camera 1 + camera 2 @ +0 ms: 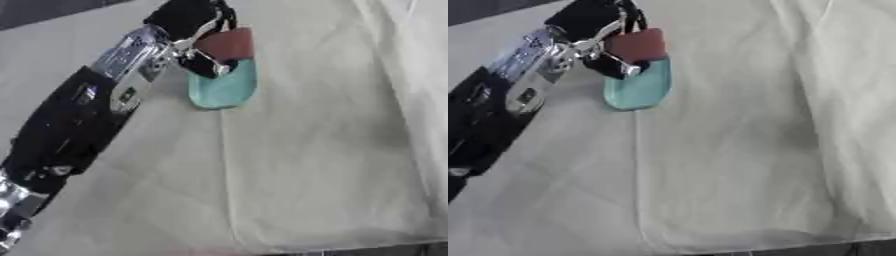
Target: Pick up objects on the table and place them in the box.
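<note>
Pale cream cloth [332,150] covers the whole table, creased in long folds, with a dark strip of floor showing at the upper left corner and along the lower right edge. No box shows in either view, and the right hand is out of view as well. The left arm [70,130] comes in from the lower left, black with a silver wrist section, its lower end cut off by the frame. The left hand [194,25] sits near the top edge, its upper part cropped, dark fingers curled round the object [226,82]. That object is reddish-brown, held over a separate light teal dish that stands on the cloth. What it is cannot be made out.
</note>
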`<state>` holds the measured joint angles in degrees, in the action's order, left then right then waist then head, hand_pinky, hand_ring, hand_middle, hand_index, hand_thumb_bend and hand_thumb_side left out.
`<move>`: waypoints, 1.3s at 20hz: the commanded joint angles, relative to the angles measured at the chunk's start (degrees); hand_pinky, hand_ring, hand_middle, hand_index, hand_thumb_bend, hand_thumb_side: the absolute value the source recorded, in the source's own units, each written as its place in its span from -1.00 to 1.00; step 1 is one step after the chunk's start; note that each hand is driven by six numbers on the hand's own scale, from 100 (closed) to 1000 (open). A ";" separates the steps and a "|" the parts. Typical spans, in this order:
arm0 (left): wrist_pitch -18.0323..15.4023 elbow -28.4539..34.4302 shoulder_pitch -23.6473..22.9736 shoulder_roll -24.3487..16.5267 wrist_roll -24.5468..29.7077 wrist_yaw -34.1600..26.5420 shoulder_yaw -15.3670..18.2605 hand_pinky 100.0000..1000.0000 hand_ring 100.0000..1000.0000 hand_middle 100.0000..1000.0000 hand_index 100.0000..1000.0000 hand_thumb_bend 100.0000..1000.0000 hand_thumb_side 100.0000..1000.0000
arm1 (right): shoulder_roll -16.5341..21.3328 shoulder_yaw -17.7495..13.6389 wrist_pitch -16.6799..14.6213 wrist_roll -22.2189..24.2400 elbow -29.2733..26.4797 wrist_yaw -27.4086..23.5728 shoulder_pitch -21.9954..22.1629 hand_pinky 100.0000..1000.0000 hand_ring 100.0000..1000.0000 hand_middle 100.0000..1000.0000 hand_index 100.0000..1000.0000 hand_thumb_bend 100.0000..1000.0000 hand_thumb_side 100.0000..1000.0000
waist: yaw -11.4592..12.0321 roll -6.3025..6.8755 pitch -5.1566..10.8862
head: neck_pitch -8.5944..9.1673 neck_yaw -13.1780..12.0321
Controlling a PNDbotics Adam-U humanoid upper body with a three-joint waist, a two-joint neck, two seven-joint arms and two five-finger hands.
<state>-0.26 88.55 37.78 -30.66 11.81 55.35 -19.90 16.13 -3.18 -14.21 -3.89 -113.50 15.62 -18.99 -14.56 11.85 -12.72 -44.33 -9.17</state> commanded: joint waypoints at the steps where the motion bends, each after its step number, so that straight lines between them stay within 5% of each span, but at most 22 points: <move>1: -1.16 0.01 0.45 -0.71 3.28 0.68 -0.08 -0.06 0.13 0.15 0.31 -0.82 -0.35 | 0.40 0.03 0.01 0.19 -1.09 -0.10 -0.69 -0.40 0.07 0.50 0.54 -1.00 -0.11 | 0.14 -0.77 1.07 | 0.21 -0.63; 2: -1.61 -0.08 0.45 -0.72 4.56 0.71 -0.10 -0.02 0.15 0.19 0.36 -0.82 -0.27 | 0.40 0.04 0.01 0.20 -1.09 -0.09 -0.70 -0.40 0.07 0.50 0.54 -1.00 -0.11 | 0.16 -0.77 1.07 | 0.21 -0.63; 3: -2.10 -0.16 0.39 -0.75 5.88 0.69 -0.15 0.16 0.32 0.40 0.55 -0.83 0.08 | 0.40 0.05 0.02 0.20 -1.09 -0.08 -0.72 -0.40 0.07 0.50 0.54 -1.00 -0.11 | 0.17 -0.76 1.06 | 0.21 -0.61; 4: -2.55 -0.15 0.38 -0.77 7.02 0.63 -0.09 0.13 0.29 0.37 0.52 -0.83 0.02 | 0.40 0.05 0.02 0.20 -1.09 -0.07 -0.72 -0.40 0.07 0.50 0.54 -1.00 -0.11 | 0.19 -0.77 1.05 | 0.21 -0.59; 5: -3.01 -0.08 0.35 -0.79 7.99 0.51 -0.07 0.42 0.56 0.59 0.74 -0.69 0.43 | 0.41 0.05 0.03 0.20 -1.09 -0.06 -0.72 -0.40 0.07 0.50 0.54 -1.00 -0.11 | 0.19 -0.76 1.03 | 0.21 -0.58; 7: -3.93 0.16 0.32 -0.83 9.47 0.17 0.06 0.76 0.83 0.79 0.93 -0.59 0.69 | 0.42 0.03 0.04 0.20 -1.09 -0.04 -0.69 -0.40 0.06 0.50 0.54 -1.00 -0.11 | 0.22 -0.74 1.00 | 0.21 -0.58; 9: -4.53 0.44 0.31 -0.86 10.19 -0.16 0.29 0.86 0.91 0.88 1.00 -0.57 0.78 | 0.43 -0.01 0.06 0.19 -1.09 -0.04 -0.60 -0.40 0.06 0.50 0.54 -1.00 -0.11 | 0.24 -0.69 0.96 | 0.21 -0.60; 22: -2.81 6.74 -1.04 -2.94 8.25 1.15 0.99 0.89 0.89 0.87 1.00 -0.72 0.67 | 0.41 -0.17 0.13 0.03 -1.09 -0.03 -0.30 -0.40 0.06 0.50 0.54 -1.00 -0.11 | 0.56 -0.67 1.07 | 0.21 -0.48; 26: -1.65 13.51 -2.51 -4.37 4.26 0.14 2.00 0.52 0.67 0.69 0.88 -0.90 0.28 | 0.45 -0.24 0.13 -0.03 -1.09 0.03 -0.30 -0.40 0.06 0.50 0.54 -1.00 -0.11 | 0.69 -0.71 1.02 | 0.21 -0.26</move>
<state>-2.31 99.21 34.80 -32.98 17.48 55.82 -19.21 16.13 -3.19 -14.15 -3.93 -113.50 15.62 -18.98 -13.99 11.85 -12.72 -44.34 -9.16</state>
